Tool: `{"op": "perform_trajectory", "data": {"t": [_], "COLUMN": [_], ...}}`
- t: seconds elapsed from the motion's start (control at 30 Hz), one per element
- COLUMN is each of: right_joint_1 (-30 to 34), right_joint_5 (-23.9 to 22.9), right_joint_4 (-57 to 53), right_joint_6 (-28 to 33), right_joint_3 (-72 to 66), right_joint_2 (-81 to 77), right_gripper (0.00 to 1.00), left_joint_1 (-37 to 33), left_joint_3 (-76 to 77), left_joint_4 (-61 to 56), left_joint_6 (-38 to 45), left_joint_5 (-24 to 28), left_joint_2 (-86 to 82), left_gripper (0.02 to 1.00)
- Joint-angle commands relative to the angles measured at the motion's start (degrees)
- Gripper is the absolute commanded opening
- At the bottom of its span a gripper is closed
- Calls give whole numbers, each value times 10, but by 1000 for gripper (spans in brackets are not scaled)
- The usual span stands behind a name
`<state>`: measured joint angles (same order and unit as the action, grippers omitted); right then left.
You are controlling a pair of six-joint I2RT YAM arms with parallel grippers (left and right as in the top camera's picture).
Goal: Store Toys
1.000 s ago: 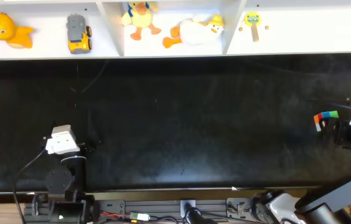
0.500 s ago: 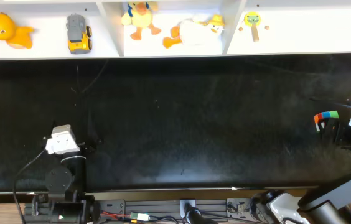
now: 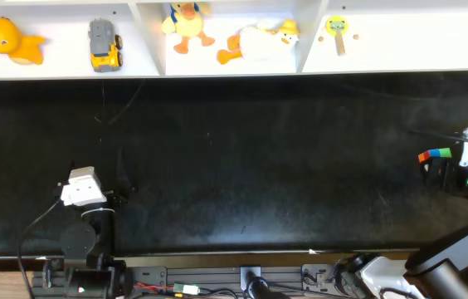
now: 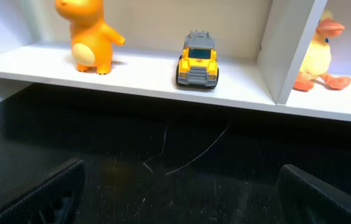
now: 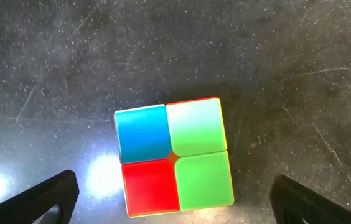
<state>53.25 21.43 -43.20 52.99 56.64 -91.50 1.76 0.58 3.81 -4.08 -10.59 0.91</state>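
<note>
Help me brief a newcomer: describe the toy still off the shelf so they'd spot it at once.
Look at the black table and go to its right end. There a small cube lies on the surface. Its top face is four bright squares, blue, green, red and green, and it is the one toy not on the white shelf.

Multicoloured cube (image 5: 173,157) on black table (image 5: 275,62), pincer (image 5: 175,186) agape
</note>
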Motion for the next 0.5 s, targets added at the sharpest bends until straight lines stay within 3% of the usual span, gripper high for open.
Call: {"op": "perform_trajectory", "data": {"t": [0.03, 0.5], "right_joint_1": [-10, -16], "right_joint_5": [-23, -48], "right_joint_4": [6, 9], "right_joint_6": [19, 32], "right_joint_3": [-3, -3], "right_joint_2": [-1, -3], "right_gripper": [993, 996], "left_joint_1": [-2, -2], "left_joint_3": [-1, -1], "left_joint_4": [1, 1], "left_joint_6": [12, 12], "left_joint_5": [-9, -9], "left_joint_2": [-7, -7], "left_gripper": [998, 998]}}
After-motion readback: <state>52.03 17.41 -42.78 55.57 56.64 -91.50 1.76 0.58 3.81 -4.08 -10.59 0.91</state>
